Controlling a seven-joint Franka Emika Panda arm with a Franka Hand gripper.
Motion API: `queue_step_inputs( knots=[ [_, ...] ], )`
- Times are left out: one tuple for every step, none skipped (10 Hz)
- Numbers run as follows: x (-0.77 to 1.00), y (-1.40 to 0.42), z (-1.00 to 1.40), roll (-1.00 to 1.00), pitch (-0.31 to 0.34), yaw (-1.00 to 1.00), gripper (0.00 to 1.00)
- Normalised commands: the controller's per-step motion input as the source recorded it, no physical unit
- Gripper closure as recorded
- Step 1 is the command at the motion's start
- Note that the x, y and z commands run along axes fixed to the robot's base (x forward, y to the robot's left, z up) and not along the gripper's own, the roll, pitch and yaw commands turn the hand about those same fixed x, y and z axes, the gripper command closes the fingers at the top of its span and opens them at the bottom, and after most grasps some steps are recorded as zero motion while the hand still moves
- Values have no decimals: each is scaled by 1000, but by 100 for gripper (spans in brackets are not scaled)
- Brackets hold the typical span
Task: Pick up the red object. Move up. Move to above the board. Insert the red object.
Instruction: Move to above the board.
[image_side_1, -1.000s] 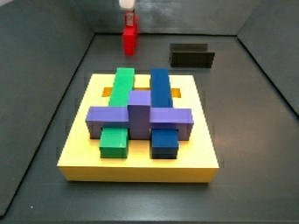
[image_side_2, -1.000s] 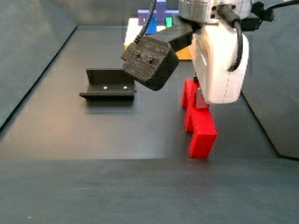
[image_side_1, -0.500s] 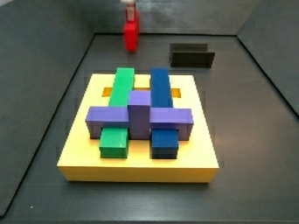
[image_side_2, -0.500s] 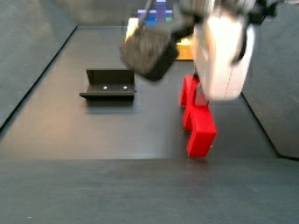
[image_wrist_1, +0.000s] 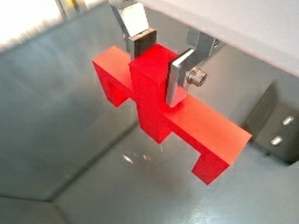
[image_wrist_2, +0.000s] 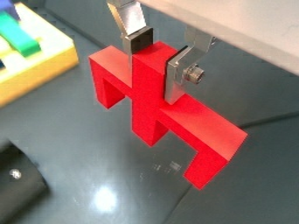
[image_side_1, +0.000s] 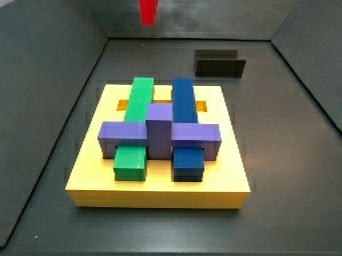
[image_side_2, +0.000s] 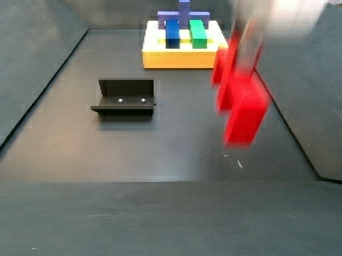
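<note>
My gripper (image_wrist_1: 158, 59) is shut on the raised middle part of the red object (image_wrist_1: 201, 129), one silver finger (image_wrist_1: 138, 37) on each side. Both wrist views show this grip (image_wrist_2: 158, 57), with the red object (image_wrist_2: 197, 138) hanging clear above the dark floor. In a side view the red object (image_side_1: 148, 10) is at the frame's top edge, behind the board (image_side_1: 160, 188); the gripper is out of that frame. In a side view the red object (image_side_2: 242, 95) is blurred in mid-air, with the board (image_side_2: 178, 58) far behind. The yellow board carries green, blue and purple blocks.
The dark fixture (image_side_1: 221, 65) stands on the floor beside the board's far end and shows in both side views (image_side_2: 124, 97). It also appears in a wrist view (image_wrist_1: 278, 122). Grey walls enclose the floor. A dark rounded body (image_wrist_2: 17, 179) sits at a wrist view's corner.
The gripper has risen with the red object, lifting it off the floor. In a side view it has climbed to the frame's top edge. The board has not moved.
</note>
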Motion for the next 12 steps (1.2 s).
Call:
queue_step_inputs(
  knots=[
    [-38,-6,1400,9,23,0,100],
    [34,16,963,-13,74,-1,100],
    [39,10,648,-2,104,-1,100],
    [23,-2,338,6,84,2,100],
    [14,0,246,9,69,3,100],
    [190,-1400,150,-4,15,1000,100],
    [190,-1400,141,-5,16,1000,100],
    [183,-1400,142,5,13,1000,100],
    [180,-1400,142,0,11,1000,100],
    [182,-1400,145,1,12,1000,100],
    [182,-1400,148,9,14,1000,100],
    [187,-1400,158,6,19,1000,100]
  ],
)
